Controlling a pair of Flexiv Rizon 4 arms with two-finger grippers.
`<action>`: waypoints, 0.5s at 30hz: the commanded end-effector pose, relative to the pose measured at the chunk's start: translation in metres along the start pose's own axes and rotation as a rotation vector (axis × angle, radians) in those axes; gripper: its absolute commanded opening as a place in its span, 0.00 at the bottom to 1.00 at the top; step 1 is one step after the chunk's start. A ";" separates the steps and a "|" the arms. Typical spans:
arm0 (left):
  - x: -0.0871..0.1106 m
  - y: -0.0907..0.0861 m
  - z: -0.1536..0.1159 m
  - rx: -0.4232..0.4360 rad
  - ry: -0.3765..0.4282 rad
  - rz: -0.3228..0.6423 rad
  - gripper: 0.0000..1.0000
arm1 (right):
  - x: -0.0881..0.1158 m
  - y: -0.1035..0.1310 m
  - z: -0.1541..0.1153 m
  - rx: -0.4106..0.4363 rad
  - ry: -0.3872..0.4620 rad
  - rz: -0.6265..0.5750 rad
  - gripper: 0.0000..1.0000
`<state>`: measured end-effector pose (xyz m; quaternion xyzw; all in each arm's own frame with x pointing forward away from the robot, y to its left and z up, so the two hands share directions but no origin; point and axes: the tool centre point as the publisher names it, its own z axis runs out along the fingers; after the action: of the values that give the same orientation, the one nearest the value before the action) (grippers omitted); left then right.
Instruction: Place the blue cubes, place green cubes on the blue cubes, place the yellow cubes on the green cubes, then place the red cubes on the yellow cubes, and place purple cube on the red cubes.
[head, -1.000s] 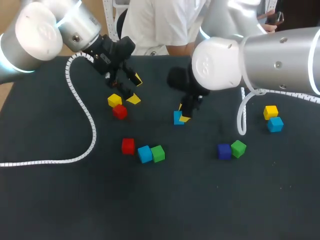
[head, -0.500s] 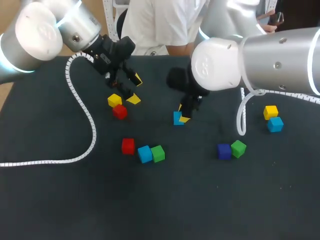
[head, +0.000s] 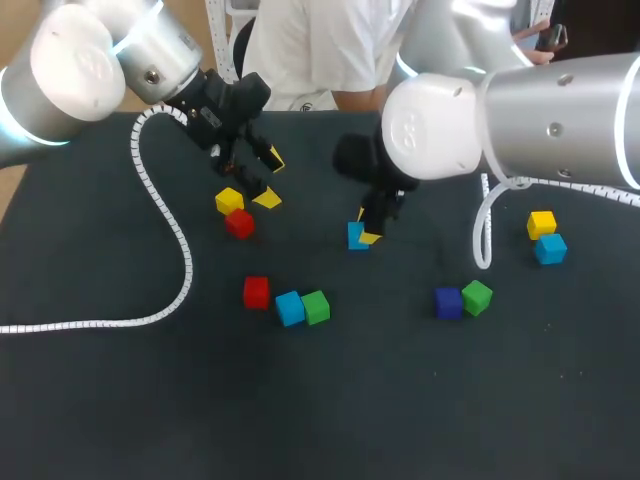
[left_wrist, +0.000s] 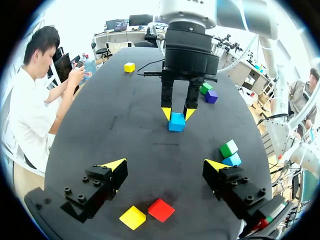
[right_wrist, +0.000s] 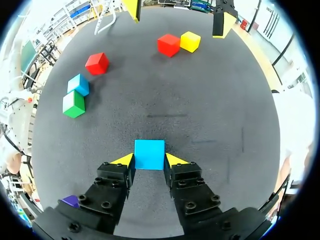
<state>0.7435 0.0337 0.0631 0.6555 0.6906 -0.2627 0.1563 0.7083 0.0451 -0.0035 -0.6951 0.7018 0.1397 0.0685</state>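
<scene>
My right gripper (head: 365, 234) is shut on a light blue cube (head: 355, 237) near the table's middle; in the right wrist view the cube (right_wrist: 149, 154) sits squarely between the yellow tips of the gripper (right_wrist: 149, 160), low at the mat. My left gripper (head: 257, 176) hangs open at the back left, above a yellow cube (head: 229, 200) and a red cube (head: 239, 223). In the left wrist view these two cubes (left_wrist: 133, 217) (left_wrist: 161, 210) lie under the open gripper (left_wrist: 165, 165), with nothing between its fingers.
A red cube (head: 256, 292), a blue cube (head: 290, 308) and a green cube (head: 316, 306) lie in a row left of centre. A purple cube (head: 448, 302) touches a green cube (head: 477, 297). Far right lie a yellow cube (head: 541, 223) and a blue cube (head: 550, 248). A white coiled cable (head: 170, 230) crosses the left side.
</scene>
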 end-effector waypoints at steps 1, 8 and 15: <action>0.000 0.003 0.000 0.007 0.002 0.002 1.00 | 0.001 0.004 -0.004 0.009 -0.003 0.000 0.00; 0.000 0.003 0.000 0.007 0.002 0.002 1.00 | 0.001 0.006 0.000 0.006 0.001 -0.001 0.00; 0.000 0.003 0.000 0.007 0.002 0.002 1.00 | 0.000 0.004 0.003 -0.002 0.003 -0.001 0.00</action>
<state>0.7435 0.0337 0.0631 0.6555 0.6906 -0.2627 0.1563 0.7027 0.0455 -0.0057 -0.6959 0.7014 0.1391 0.0670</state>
